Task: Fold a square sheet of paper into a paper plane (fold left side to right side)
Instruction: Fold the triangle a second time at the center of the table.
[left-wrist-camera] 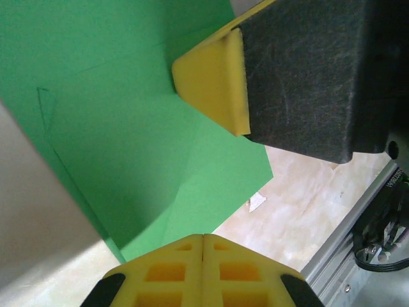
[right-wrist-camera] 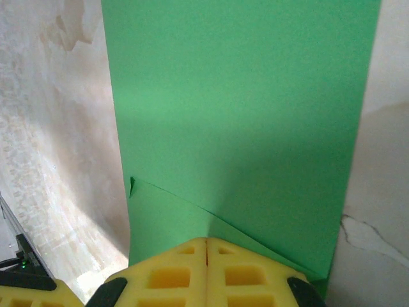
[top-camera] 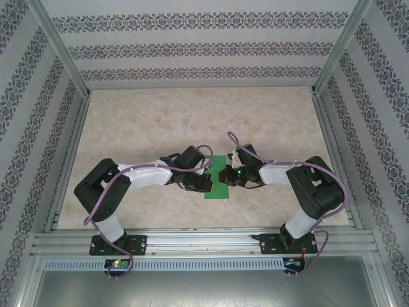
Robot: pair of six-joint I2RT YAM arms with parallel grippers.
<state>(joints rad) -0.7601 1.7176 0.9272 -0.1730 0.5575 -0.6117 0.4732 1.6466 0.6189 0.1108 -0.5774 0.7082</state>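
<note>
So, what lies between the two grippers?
The folded green paper; the top view shows it between the left gripper and the right gripper, both shut.

No legible text, label, brand, number or sign on anything.

Two robot arms are counted: one left arm [top-camera: 128, 179] and one right arm [top-camera: 307, 185]. One claw is carried by each, so two claws are counted, the left claw [left-wrist-camera: 203, 240] and the right claw [right-wrist-camera: 206, 242]. Two yellow fingers [right-wrist-camera: 166, 275] are counted on each claw. One sheet of green paper [right-wrist-camera: 243, 96], one small white scrap [left-wrist-camera: 257, 202] and one tabletop [top-camera: 160, 121] are counted.
</note>
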